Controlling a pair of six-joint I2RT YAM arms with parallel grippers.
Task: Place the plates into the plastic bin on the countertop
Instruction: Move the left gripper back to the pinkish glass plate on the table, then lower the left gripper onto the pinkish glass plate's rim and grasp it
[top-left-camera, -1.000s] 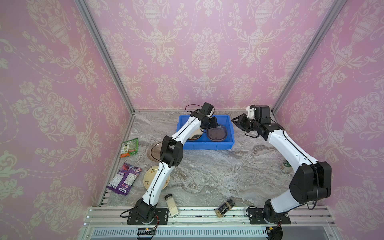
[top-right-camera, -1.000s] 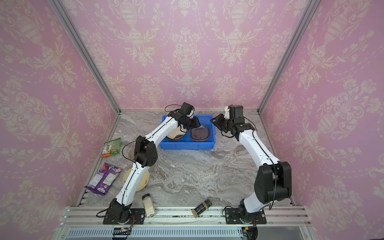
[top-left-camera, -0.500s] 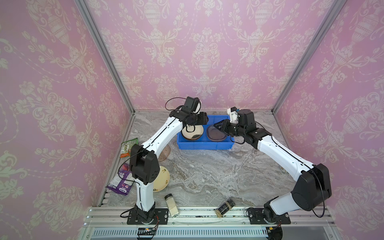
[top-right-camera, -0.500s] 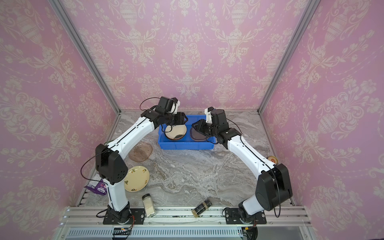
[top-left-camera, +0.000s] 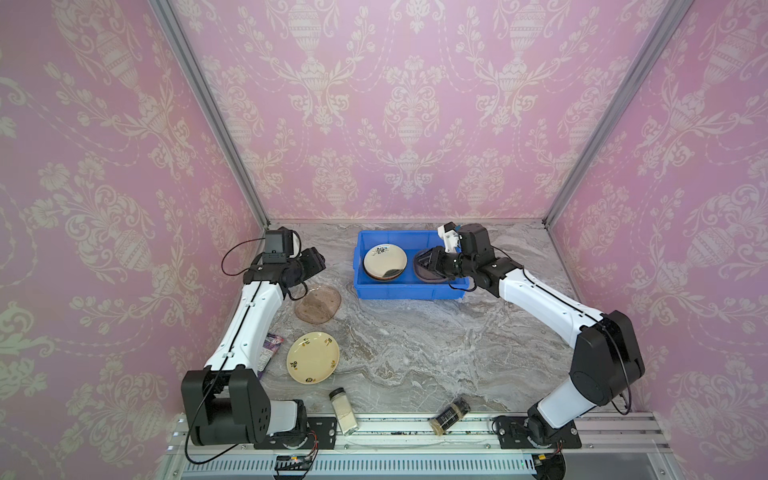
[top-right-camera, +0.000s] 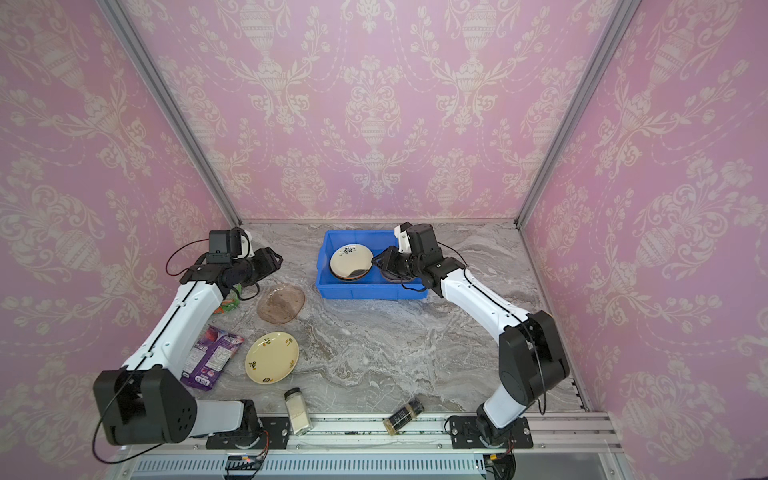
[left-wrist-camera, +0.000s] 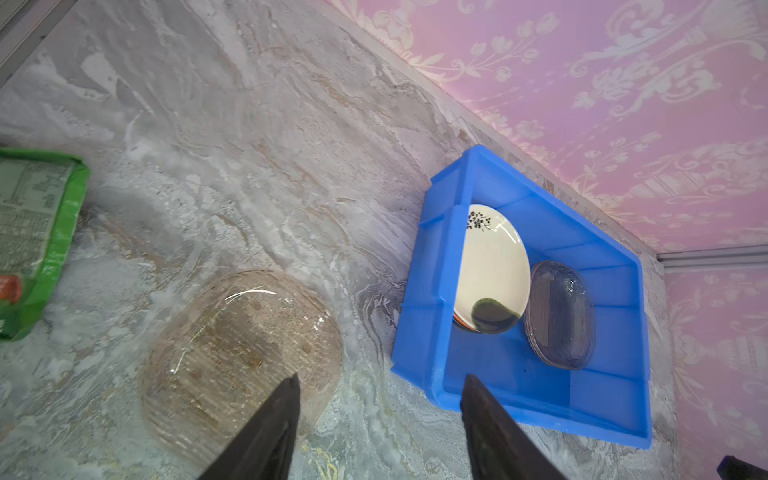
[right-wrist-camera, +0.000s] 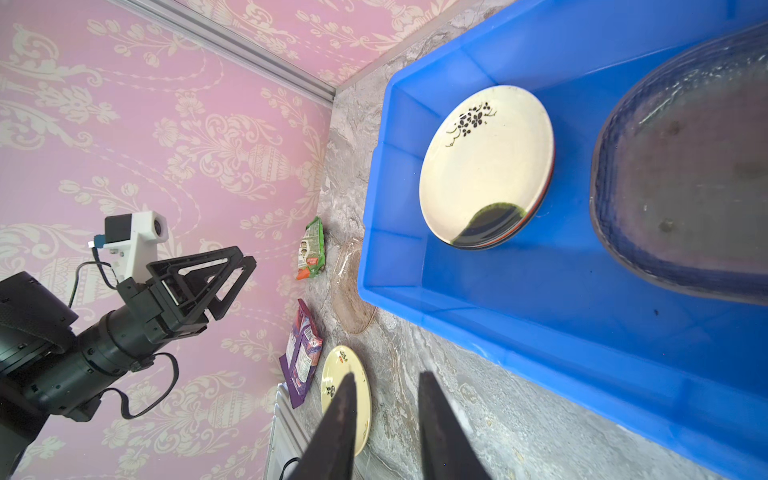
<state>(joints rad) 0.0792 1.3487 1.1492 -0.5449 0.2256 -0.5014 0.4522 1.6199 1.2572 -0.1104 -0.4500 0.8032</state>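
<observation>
plastic bin (top-left-camera: 407, 293): smooth, glossy. cream plate (top-left-camera: 384, 259) inside: shiny glaze. glass plate (top-left-camera: 318, 303) at bin's 8 o'clock: translucent, ribbed. countertop (top-left-camera: 415, 345): matt.

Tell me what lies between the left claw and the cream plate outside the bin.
A brownish glass plate lies there, flat; both top views show it.

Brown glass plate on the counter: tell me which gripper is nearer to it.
Left. The left gripper hangs by the far edge of the plate, jaws open. The right gripper is farther off, over the right half of the bin.
</observation>
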